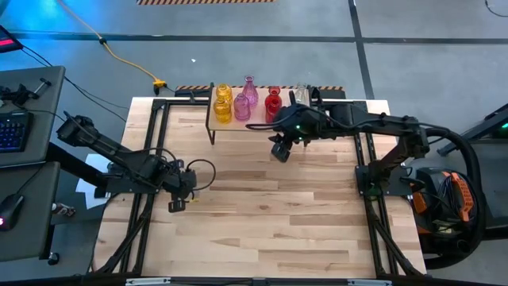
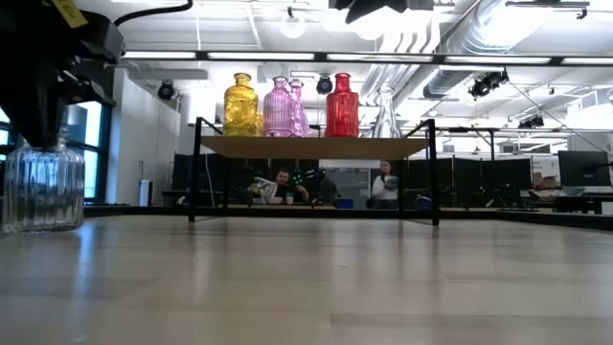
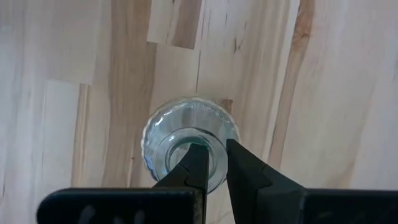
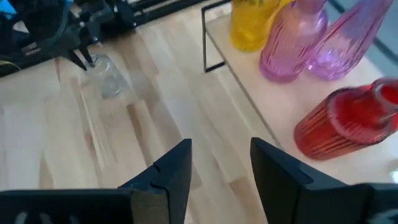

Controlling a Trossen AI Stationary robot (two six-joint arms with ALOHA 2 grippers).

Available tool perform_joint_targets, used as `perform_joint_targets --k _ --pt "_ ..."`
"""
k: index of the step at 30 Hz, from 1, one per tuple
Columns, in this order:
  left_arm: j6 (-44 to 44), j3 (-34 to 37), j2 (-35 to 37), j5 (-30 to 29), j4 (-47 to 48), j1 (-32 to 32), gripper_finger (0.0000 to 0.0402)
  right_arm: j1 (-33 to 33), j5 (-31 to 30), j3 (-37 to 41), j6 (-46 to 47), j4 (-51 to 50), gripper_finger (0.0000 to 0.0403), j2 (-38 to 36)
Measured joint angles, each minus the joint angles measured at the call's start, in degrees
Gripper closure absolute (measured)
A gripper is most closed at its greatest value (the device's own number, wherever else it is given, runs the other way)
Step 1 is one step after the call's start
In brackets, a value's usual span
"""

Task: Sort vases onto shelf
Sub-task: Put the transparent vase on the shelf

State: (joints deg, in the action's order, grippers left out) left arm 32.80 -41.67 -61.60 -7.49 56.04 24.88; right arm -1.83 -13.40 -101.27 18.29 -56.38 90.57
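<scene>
My left gripper (image 3: 211, 163) fingers pinched on clear vase (image 3: 189, 144) rim, vase upright on wood table (image 3: 336, 93).

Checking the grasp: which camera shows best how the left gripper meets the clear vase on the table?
The left wrist view: the left gripper closes on the clear vase rim. The low view shows its ribbed body; the right wrist view only distantly.

A ribbed, glossy clear glass vase (image 3: 189, 144) is seen between the matt black fingers (image 3: 193, 168) of the left gripper (image 3: 211, 163). Beneath it, pale smooth wood is shown by the table (image 3: 323, 93). The shelf (image 2: 316, 146) is topped in light wood on thin black metal legs.
</scene>
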Motion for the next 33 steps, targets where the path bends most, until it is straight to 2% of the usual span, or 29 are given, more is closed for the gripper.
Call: perform_joint_targets --k 16,25,33 --pt "0.13 -0.48 0.07 0.11 -2.8 -0.11 0.0381 0.12 3.19 0.02 -1.61 -2.96 0.0143 5.44" --pt "-0.15 -5.38 0.11 -0.8 -2.96 -0.17 0.0381 0.46 12.78 0.0 -1.83 1.46 0.0141 9.06" --pt "-2.88 -10.33 0.13 -2.67 -2.91 -0.45 0.0381 2.19 13.82 0.02 -5.03 3.67 0.0141 12.21"
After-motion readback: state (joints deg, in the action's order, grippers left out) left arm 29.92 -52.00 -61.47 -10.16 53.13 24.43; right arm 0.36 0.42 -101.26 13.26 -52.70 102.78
